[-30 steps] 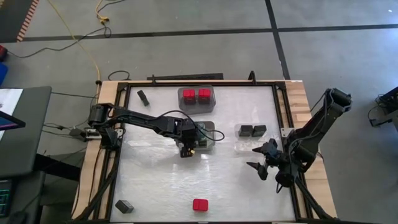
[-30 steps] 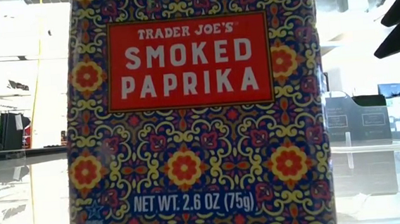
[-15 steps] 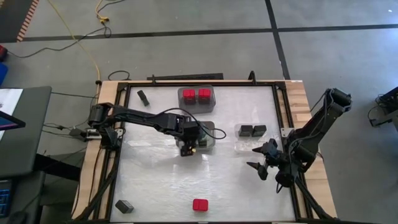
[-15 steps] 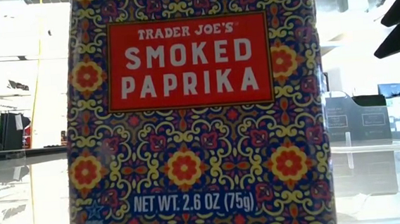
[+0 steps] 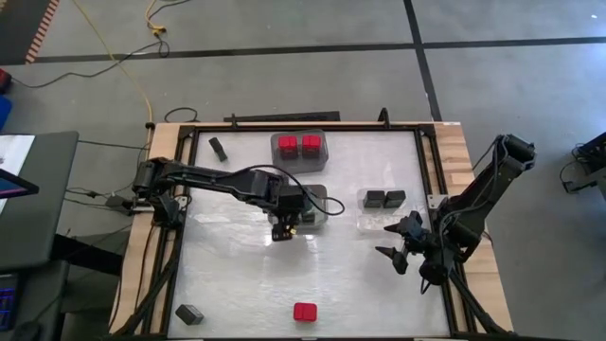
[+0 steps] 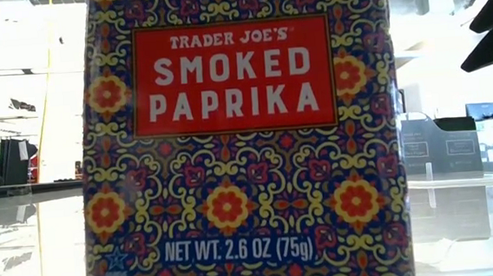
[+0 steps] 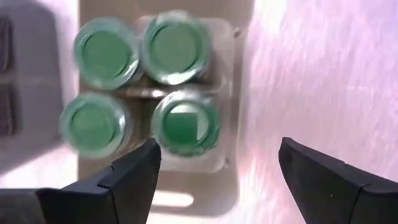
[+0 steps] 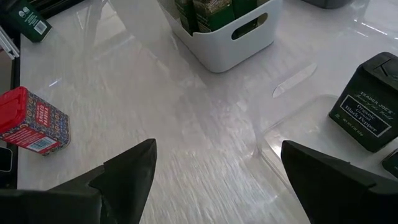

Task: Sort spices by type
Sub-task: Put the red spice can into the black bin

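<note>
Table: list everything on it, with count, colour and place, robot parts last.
Green-lidded jars: four, green lids, in the white bin at the table's middle, under the left gripper.
Red tins in bin: two, red tops, in the dark grey bin at the far edge.
Loose red tin: one, near edge, middle; it fills the low view.
Dark tins in bin: two, grey-black, in the clear bin right of centre.
Loose dark tins: two, one at the far left, one at the near left corner.
Left gripper: open, above the white bin.
Right gripper: open, waiting at the right edge.
</note>
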{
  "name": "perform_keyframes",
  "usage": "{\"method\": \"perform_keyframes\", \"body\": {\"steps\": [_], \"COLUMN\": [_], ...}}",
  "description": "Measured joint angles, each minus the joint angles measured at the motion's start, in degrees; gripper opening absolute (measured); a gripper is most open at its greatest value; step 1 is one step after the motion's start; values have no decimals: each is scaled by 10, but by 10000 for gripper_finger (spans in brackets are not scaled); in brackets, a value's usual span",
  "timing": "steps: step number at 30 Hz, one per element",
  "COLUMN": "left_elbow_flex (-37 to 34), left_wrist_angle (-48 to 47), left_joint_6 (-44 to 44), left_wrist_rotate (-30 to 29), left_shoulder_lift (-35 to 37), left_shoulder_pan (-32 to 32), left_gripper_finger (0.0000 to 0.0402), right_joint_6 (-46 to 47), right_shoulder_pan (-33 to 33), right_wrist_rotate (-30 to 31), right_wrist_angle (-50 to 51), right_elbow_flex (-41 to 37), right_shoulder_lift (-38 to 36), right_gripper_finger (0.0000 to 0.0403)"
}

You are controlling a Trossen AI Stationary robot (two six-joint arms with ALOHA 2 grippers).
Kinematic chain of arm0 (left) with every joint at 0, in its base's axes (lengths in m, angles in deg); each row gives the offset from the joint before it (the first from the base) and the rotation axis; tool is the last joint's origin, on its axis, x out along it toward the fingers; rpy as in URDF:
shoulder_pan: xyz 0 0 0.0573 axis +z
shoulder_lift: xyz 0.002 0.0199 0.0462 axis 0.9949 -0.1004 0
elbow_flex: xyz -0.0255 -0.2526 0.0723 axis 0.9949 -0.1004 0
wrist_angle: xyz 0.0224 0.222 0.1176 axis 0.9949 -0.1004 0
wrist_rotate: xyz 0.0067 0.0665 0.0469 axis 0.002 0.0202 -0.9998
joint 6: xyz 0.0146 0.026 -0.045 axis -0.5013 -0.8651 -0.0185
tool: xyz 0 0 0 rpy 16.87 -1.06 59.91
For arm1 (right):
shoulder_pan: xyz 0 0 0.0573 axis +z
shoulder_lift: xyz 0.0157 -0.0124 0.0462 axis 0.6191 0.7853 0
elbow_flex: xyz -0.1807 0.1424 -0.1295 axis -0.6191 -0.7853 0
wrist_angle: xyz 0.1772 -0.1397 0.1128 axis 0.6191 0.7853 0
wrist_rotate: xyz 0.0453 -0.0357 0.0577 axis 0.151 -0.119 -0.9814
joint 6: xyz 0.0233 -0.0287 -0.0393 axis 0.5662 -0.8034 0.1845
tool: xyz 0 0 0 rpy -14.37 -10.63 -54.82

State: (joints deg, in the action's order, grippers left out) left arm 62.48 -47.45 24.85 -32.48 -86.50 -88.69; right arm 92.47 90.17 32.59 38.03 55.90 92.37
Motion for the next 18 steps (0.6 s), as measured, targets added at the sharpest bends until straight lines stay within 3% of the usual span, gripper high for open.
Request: {"method": "perform_keyframes", "body": {"steps": [5,18], "left_elbow_flex": [-19,-252], "left_wrist_angle": [-27,8], "left_joint_6": [28,163], "left_wrist_rotate": [-15,-54], "left_shoulder_lift": [45,334], "left_shoulder_pan": [0,1], "left_gripper_finger": [313,313], "right_joint_6": [0,0], "right_shoulder_pan": [0,0], "right_wrist_rotate": [0,0], "right_wrist_angle": [0,-2], "right_elbow_flex": [0,0], "right_shoulder_lift": [0,0], "right_gripper_finger": [372,372]}}
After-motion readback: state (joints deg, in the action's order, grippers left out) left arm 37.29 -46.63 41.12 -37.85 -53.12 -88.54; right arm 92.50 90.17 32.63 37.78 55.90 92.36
